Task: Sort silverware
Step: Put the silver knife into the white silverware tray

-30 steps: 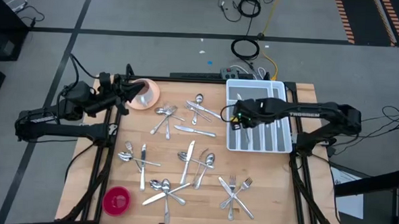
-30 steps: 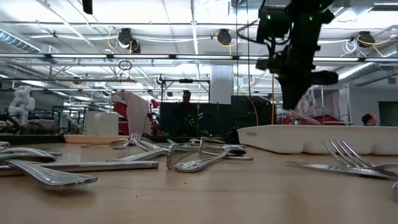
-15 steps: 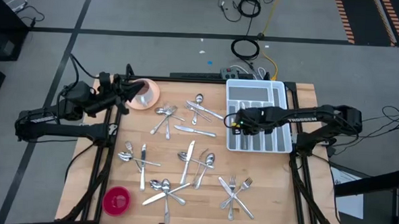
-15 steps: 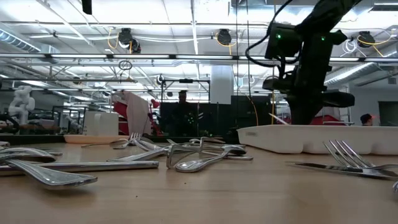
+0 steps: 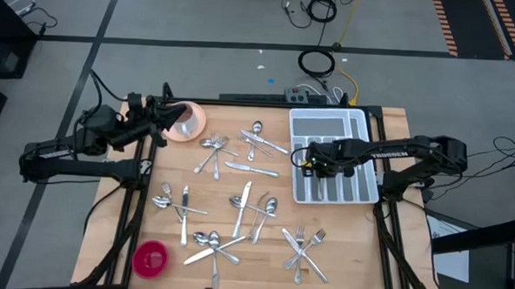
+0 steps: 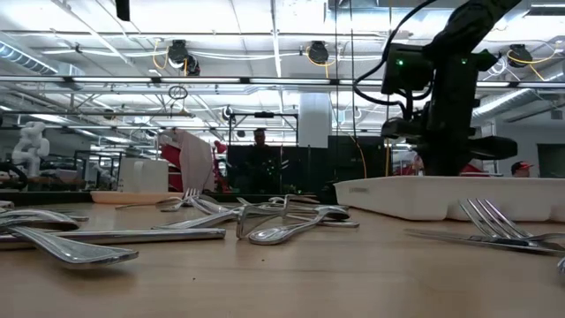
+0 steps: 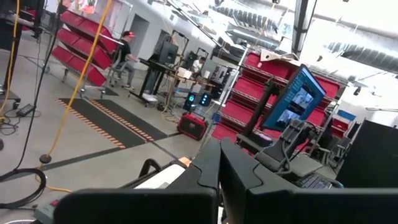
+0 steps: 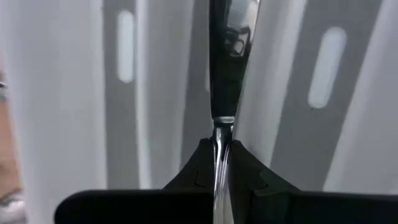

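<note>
Right gripper (image 5: 309,159): low over the left side of the white tray (image 5: 363,127); fingers pinched tight on the thin neck of a knife (image 8: 225,68), whose blade points ahead along one of the long slots; the wrist view shows the piece lined up with a slot wall, which I judge is so it can drop in lengthwise rather than lie across a divider.

Left gripper (image 5: 166,114): parked at the table's far left edge by the pink cup (image 5: 189,120); fingers pressed together on nothing; waiting out of the way.

Silverware (image 5: 237,205): mostly loose on the wooden table (image 5: 348,253); a spoon-and-knife cluster near the far middle, crossed pieces in the centre, forks (image 5: 303,247) near the front right; the tray's slots look empty apart from the held knife.

Red dish (image 5: 151,257): front left corner, apart from everything.

Change from a second ago: the right arm has come down and drawn back along the tray, from high over its far part to low at mid-length; the tray itself looks nudged slightly, its far corner shifted; left arm and loose pieces unchanged.

Step in hand: my guess is letting the knife go into its slot.
</note>
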